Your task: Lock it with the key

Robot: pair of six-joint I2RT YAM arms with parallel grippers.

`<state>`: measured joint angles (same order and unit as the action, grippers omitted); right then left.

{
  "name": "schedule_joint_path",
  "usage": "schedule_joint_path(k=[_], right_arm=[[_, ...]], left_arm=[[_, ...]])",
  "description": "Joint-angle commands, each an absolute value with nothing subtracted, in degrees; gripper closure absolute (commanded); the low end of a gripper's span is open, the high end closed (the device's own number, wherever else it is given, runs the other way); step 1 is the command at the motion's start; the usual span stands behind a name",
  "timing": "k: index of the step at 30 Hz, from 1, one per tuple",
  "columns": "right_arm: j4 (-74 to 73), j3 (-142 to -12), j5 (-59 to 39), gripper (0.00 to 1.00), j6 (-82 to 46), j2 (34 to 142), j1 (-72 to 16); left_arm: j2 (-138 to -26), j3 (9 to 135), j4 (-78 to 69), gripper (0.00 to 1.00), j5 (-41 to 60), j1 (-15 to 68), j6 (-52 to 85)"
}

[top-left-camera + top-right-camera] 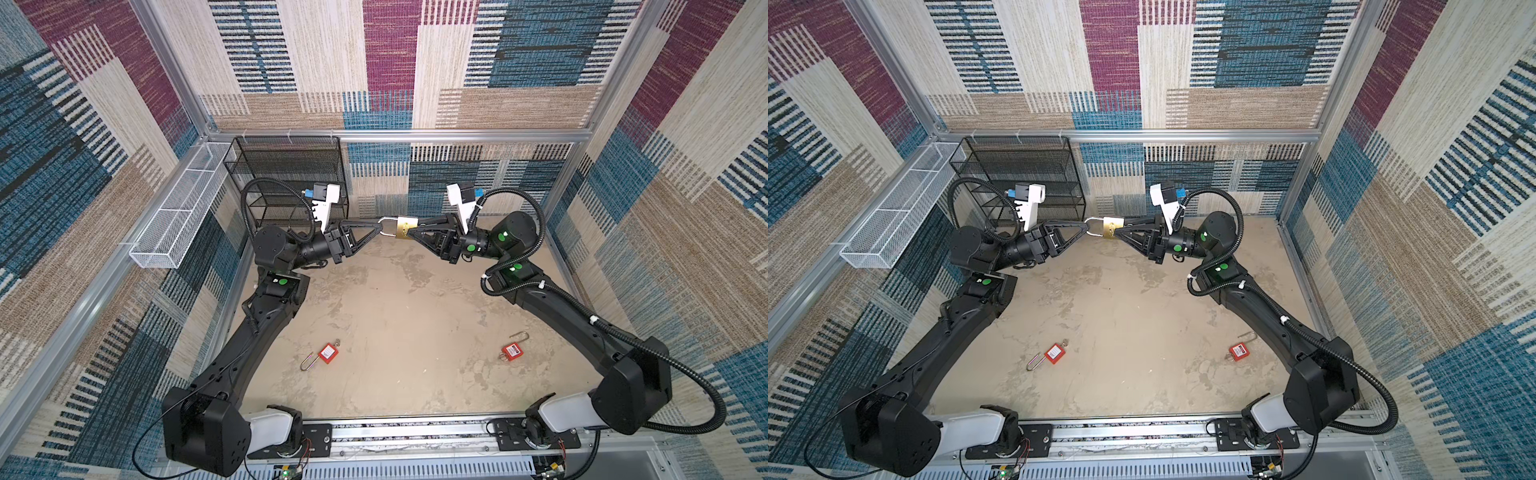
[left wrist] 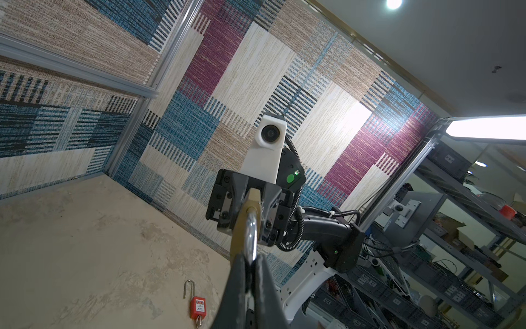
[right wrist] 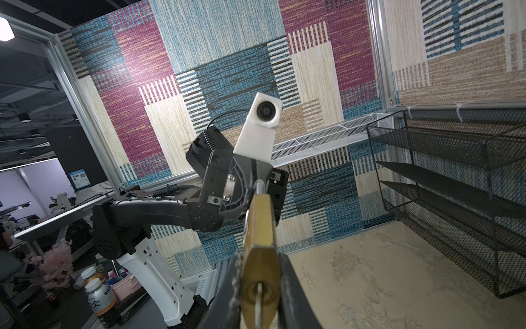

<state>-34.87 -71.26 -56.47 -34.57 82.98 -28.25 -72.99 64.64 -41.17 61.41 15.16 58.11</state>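
A brass padlock (image 1: 404,227) (image 1: 1111,227) hangs in the air between both arms, above the back of the table. My left gripper (image 1: 381,230) (image 2: 250,262) is shut on its silver shackle (image 2: 252,236), which looks seated in the body. The brass body (image 3: 260,228) sits clamped between the fingers of my right gripper (image 1: 410,232) (image 3: 260,257). In the right wrist view a silver key (image 3: 258,297) sticks out of the keyhole in the padlock's underside, with no gripper touching it.
Two red padlocks with long open shackles lie on the beige table, one front left (image 1: 327,353) (image 2: 197,307) and one front right (image 1: 512,351). A black mesh shelf (image 1: 286,178) and a white mesh basket (image 1: 178,208) stand at the back left.
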Motion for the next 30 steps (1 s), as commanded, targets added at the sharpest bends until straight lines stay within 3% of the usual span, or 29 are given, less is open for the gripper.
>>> schedule_joint_path(k=[1,18,30], right_arm=[[-39.6,-71.6,-61.7,1.00,-43.5,84.8,-29.1],[-38.9,-73.2,-65.2,1.00,-48.2,85.2,-29.1],[-39.8,-74.7,-62.7,1.00,-48.3,86.8,-29.2]], left_arm=[[-71.5,64.4,-36.6,1.00,62.8,16.2,51.9],[-68.9,63.7,-30.3,1.00,62.1,16.3,41.2],[-69.2,62.4,-30.2,1.00,60.9,19.4,41.1]])
